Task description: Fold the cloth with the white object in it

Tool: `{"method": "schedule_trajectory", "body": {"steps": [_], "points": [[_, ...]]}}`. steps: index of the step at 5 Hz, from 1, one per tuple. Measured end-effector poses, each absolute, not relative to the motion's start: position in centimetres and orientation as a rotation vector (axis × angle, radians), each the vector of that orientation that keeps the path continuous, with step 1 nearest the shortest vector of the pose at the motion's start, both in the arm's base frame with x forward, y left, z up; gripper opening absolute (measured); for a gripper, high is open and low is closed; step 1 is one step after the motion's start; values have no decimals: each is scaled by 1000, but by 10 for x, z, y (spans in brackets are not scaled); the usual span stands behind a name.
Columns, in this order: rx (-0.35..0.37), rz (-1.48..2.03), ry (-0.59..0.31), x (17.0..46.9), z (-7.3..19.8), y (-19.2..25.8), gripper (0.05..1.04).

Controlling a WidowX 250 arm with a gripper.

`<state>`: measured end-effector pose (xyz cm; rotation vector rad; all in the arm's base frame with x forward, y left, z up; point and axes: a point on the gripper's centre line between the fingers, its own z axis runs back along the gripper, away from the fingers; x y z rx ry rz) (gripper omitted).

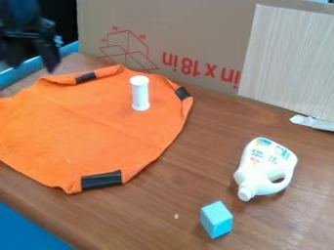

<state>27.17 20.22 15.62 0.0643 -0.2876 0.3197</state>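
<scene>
Jug (pixel 264 163), blue block (pixel 217 219) (off the cloth (pixel 91 127)).

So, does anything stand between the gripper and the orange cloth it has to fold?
Nothing visible does: the gripper hangs by the cloth at the view's upper left. The white cylinder stands upright on the cloth; the white jug and blue block are off it.
</scene>
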Motion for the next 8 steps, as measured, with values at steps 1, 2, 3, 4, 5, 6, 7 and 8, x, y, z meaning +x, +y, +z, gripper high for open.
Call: {"method": "schedule_trajectory", "body": {"steps": [1,2,3,4,5,6,7,8], "points": [[49,340,-294,256,151,215,999],[98,371,-378,244,142,224,999],[113,439,-503,229,125,244,999],[110,528,-621,220,121,263,999],[54,659,-698,210,111,279,999],[9,743,-709,205,101,285,999],[7,776,-684,202,92,285,999],[24,776,-652,199,81,281,999]]}}
